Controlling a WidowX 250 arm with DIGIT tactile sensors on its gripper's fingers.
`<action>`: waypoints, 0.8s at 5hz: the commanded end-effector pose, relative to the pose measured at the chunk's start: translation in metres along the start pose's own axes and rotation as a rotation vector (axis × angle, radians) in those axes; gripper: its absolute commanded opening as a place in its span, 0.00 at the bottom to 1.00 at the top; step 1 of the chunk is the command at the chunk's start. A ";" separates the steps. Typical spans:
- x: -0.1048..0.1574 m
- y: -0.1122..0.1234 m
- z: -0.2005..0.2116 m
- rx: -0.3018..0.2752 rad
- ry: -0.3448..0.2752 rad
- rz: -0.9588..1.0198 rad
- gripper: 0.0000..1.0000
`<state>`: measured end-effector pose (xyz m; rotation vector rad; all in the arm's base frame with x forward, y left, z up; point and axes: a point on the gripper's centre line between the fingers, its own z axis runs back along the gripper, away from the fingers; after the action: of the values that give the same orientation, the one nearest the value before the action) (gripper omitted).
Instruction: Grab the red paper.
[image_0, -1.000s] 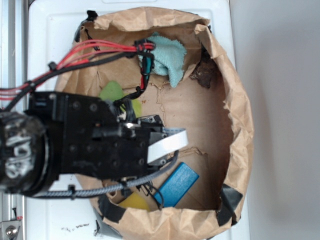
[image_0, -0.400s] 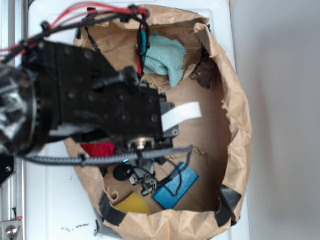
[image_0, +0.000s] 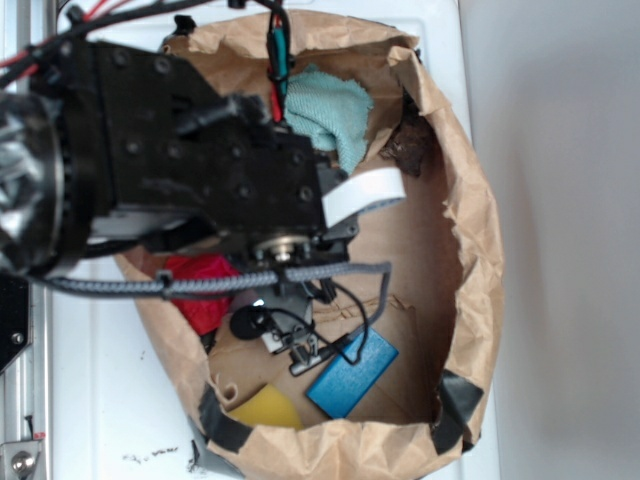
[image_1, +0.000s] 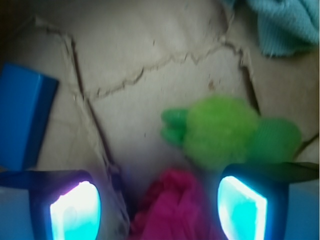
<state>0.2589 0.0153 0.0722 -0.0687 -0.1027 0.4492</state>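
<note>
Gripper open, jaws spread wide. Red paper bottom centre of wrist view, between jaws. Green plush toy touching paper, by right-hand pad: risk of pinching toy too.

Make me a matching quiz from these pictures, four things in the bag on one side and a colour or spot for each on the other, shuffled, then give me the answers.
Things
1. red paper
2. plush toy
3. cloth
4. flat block

Descriptions
A. blue, near the bottom edge of the bag in the exterior view
B. lime green, just beyond the end effector in the wrist view
C. crumpled, between the open end effector's fingers in the wrist view
D. light teal, near the top of the bag

Pairs: 1-C, 2-B, 3-D, 4-A
</note>
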 end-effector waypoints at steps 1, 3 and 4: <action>-0.002 0.009 -0.002 0.041 -0.052 -0.027 1.00; -0.034 0.011 -0.023 0.091 -0.025 -0.111 1.00; -0.048 0.013 -0.022 0.094 -0.024 -0.140 1.00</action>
<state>0.2091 0.0054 0.0336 0.0439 -0.0725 0.3317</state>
